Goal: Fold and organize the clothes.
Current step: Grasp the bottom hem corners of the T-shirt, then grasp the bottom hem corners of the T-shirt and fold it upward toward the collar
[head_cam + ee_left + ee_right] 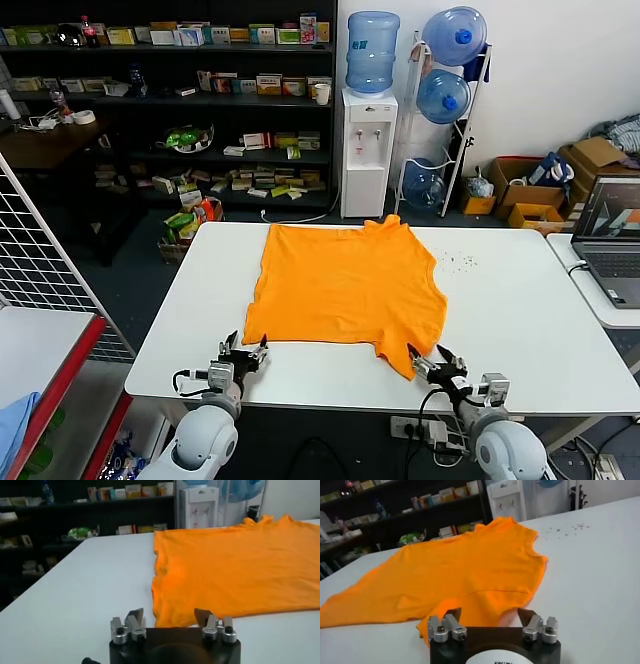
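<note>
Because folding needs a flat start, the bright orange short-sleeved soft-fabric T-shirt (345,290) is spread at the centre of the white surface (520,320). Near its lower corners the left claw (243,353) and right claw (436,363) are held spread, empty.

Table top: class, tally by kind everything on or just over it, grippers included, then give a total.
T-shirt: 1
Grippers: 2, the left gripper and right gripper, both open at the shirt's near edge
Table: 1
Total: 4

Dark shelving (200,90), water dispenser (368,150), white wall (560,60)
</note>
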Robot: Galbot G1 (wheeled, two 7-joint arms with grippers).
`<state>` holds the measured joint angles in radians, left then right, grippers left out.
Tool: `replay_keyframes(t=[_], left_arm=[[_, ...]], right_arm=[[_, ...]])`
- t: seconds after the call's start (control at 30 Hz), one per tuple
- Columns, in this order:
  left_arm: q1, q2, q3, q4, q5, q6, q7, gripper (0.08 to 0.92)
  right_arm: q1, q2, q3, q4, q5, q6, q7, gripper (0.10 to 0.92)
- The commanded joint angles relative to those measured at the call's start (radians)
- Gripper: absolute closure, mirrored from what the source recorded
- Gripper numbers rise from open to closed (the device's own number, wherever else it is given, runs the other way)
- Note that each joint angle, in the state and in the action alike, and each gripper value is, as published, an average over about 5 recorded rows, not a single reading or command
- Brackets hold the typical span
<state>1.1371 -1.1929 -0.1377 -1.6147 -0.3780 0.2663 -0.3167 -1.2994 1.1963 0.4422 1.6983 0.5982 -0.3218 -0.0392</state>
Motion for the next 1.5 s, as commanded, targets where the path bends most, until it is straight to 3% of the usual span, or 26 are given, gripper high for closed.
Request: replay_keyframes(t=[0.03, 0.5, 0.6, 0.93, 1.27, 1.5], left_arm=[[0.003, -0.003, -0.001, 0.015, -0.005, 0.012, -0.001, 0.414], [0.056, 0.002, -0.003, -0.065, 0.013, -0.003, -0.011, 0.838], [0.074, 0.009, -0.006, -0.103, 0.016, -0.004, -0.018, 0.886], [0.186, 0.059, -0.034, -0.259, 0.024, -0.009, -0.036, 0.896], [0.394, 0.116, -0.064, -0.369, 0.067, -0.048, -0.039, 0.896], [0.346, 0.069, -0.054, -0.35, 0.137, -0.084, -0.034, 0.896]], right_arm=[[0.007, 0.011, -0.008, 0.001, 0.001, -0.008, 0.007, 0.467], [-0.091, 0.001, 0.013, 0.127, -0.054, 0.0, 0.036, 0.868], [-0.146, -0.012, 0.021, 0.195, -0.093, -0.004, 0.05, 0.901], [-0.349, -0.047, 0.06, 0.349, -0.183, -0.005, 0.093, 0.9], [-0.488, -0.04, 0.056, 0.448, -0.289, 0.016, 0.13, 0.9], [-0.376, -0.068, 0.056, 0.39, -0.306, 0.096, 0.11, 0.9]])
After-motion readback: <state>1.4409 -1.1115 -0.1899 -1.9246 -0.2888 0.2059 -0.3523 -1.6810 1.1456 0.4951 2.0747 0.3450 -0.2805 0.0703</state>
